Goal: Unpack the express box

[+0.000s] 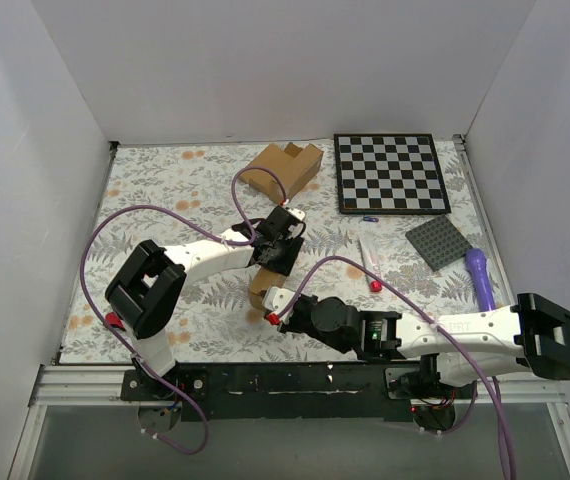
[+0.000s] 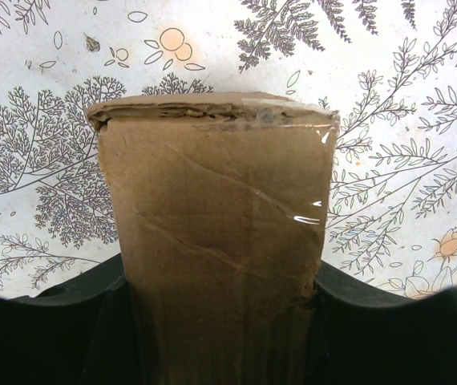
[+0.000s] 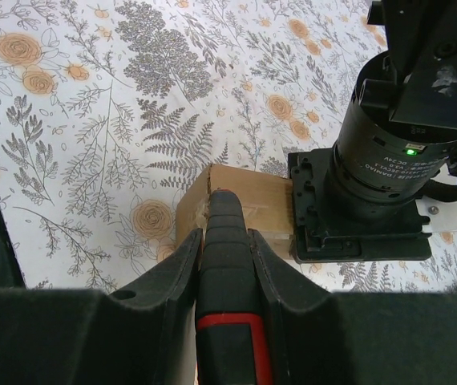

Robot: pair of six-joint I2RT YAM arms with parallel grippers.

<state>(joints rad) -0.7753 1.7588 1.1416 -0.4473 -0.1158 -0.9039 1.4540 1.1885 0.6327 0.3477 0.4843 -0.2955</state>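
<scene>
The express box (image 2: 216,208) is a small brown carton with clear tape over its end seam. My left gripper (image 2: 220,289) is shut on its two sides and holds it over the floral cloth. In the top view the left gripper (image 1: 277,250) is at the table's middle, with the box's near end (image 1: 259,289) sticking out below it. My right gripper (image 3: 225,241) is shut on a black and red cutter (image 3: 227,265). The cutter's tip touches the top edge of the box's end (image 3: 256,200). In the top view the right gripper (image 1: 287,303) sits just below the box.
A larger notched cardboard box (image 1: 283,168) stands at the back middle. A checkerboard (image 1: 390,172) lies back right, with a grey studded plate (image 1: 437,242) and a purple object (image 1: 480,277) on the right. A white tube with a red cap (image 1: 369,265) lies right of the grippers.
</scene>
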